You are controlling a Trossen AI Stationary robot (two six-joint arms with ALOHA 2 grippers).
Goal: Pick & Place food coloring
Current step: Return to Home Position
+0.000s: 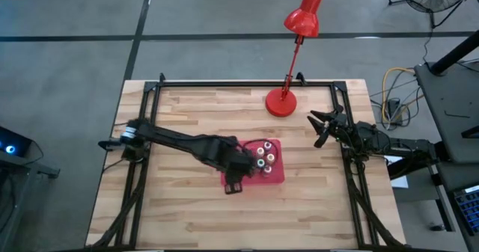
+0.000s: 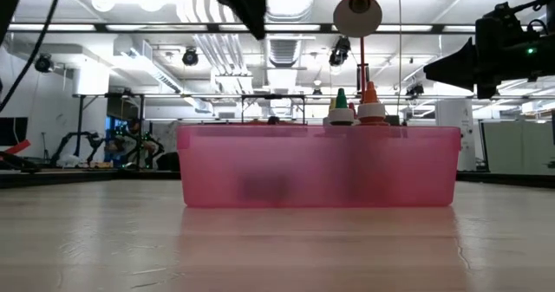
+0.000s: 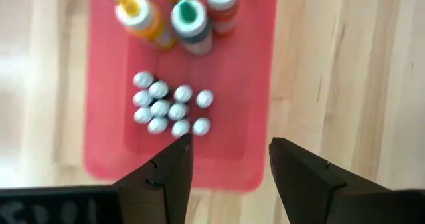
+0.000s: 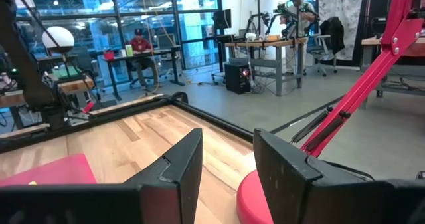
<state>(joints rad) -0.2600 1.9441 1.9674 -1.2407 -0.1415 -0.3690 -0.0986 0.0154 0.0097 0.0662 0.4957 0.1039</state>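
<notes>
The food coloring stands in a red tray [image 1: 275, 176]. Five larger bottles, yellow [image 3: 143, 18], teal [image 3: 190, 23] and orange [image 3: 222, 1] among them, stand toward its right end. A cluster of several tiny whitish-capped bottles [image 3: 169, 110] stands nearer its left end, hidden under my arm in the high view. My left gripper [image 3: 229, 151] hangs open above the tray's left end [image 1: 236, 176], pointing steeply down, with nothing between its fingers. My right gripper [image 1: 322, 128] waits open at the table's right edge, pointing level.
A red desk lamp [image 1: 296, 50] stands with its base [image 1: 282, 102] on the far middle of the table, close beside my right gripper [image 4: 228, 151]. A black frame [image 1: 247, 84] runs along the table's edges. Bare wood lies left of and nearer than the tray.
</notes>
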